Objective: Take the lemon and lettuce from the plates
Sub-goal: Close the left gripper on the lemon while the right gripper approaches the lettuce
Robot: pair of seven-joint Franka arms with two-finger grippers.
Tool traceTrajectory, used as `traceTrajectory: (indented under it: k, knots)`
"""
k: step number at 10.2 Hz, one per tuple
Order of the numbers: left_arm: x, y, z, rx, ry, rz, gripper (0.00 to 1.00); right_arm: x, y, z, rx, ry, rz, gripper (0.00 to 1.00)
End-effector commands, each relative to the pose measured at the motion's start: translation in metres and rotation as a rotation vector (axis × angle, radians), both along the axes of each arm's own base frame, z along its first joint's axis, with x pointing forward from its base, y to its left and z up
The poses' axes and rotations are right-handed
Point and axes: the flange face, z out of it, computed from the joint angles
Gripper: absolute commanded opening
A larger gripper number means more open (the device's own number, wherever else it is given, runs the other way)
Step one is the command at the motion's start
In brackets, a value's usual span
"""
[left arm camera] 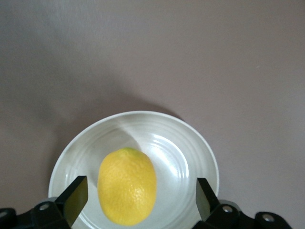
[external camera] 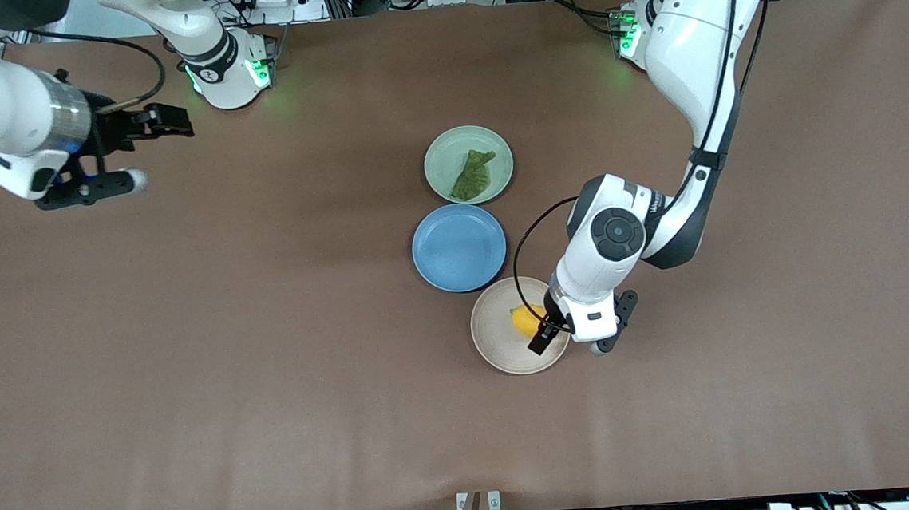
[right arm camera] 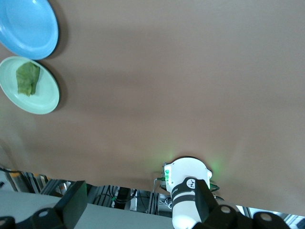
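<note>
On the brown worktop (external camera: pixel 268 340) three plates lie in a row near the middle, close to each other: the mint green plate (external camera: pixel 495 150) is farthest from the front camera, the blue plate (external camera: pixel 459 247) is between, and the beige plate (external camera: pixel 494 334) is nearest to the camera. The lettuce (external camera: pixel 472 175) lies in the mint green plate, a dark wrinkled leaf, and nothing touches it. The lemon (external camera: pixel 525 320) lies in the beige plate, on the part toward the left arm's end of the worktop. The left hand (external camera: pixel 544 335) is low over the beige plate, with its fingers (left arm camera: pixel 75 198) apart, one on each side of the lemon, and they do not touch it in the left wrist view. The right hand (external camera: pixel 159 122) moves in the air over the right arm's end of the worktop, well apart from the plates, and its fingers are apart and hold nothing
</note>
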Motion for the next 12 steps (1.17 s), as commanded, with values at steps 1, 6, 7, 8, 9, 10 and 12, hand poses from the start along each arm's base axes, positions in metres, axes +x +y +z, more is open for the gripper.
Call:
traceTrajectory:
  k: [1, 6, 7, 8, 9, 10, 12]
  knots:
    - [-0.002, -0.011, -0.015, 0.011, 0.0, 0.017, 1.0, -0.007, 0.038, -0.012, -0.001, 0.039, 0.068, 1.0]
    - [-0.01, -0.02, -0.035, 0.023, 0.015, -0.008, 1.0, -0.004, 0.099, -0.041, 0.049, 0.023, 0.142, 1.0]
    - [-0.01, -0.02, -0.037, 0.023, 0.012, -0.012, 1.0, -0.004, 0.119, -0.049, 0.05, 0.005, 0.157, 1.0]
    - [-0.01, -0.02, -0.041, 0.022, 0.01, -0.013, 1.0, -0.007, 0.142, -0.057, 0.031, -0.012, 0.135, 1.0]
    - [-0.01, -0.019, -0.043, 0.049, -0.015, -0.043, 1.0, -0.01, 0.167, -0.065, 0.01, -0.036, 0.1, 1.0]
    - [-0.014, -0.026, -0.045, 0.115, -0.064, -0.106, 0.81, -0.013, 0.192, -0.077, 0.001, -0.056, 0.086, 1.0]
    - [-0.012, -0.023, -0.043, 0.105, -0.06, -0.054, 0.0, -0.015, 0.217, -0.104, 0.019, -0.104, 0.088, 1.0]
